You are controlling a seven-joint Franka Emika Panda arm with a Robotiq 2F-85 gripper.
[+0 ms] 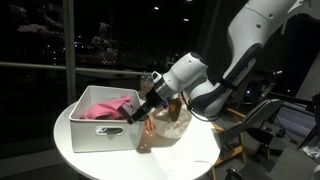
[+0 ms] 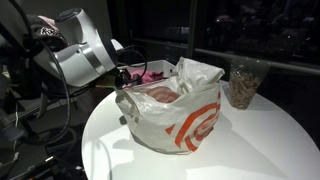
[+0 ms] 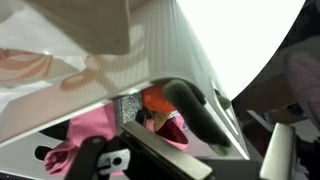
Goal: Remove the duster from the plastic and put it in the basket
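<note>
Wrist view: the dark fingers (image 3: pixel 197 110) hang just over the rim of the white rectangular plastic basket (image 3: pixel 200 50). A small orange and pink bit sits between them, and they stand open.
Duster: the soft pink duster (image 1: pixel 105 106) lies mostly inside the basket, left of the fingers in an exterior view.
Plastic: the crumpled white plastic bag with an orange-red ring print (image 2: pixel 185 125) stands open-mouthed on the round white tabletop (image 2: pixel 265 140), just beside the basket.
Done: the duster appears to be out of the plastic and at the basket, so the task looks close to its end.
Left: probably only lifting clear.
Unclear: a pinkish patch inside the bag's mouth is too blurred to name.
</note>
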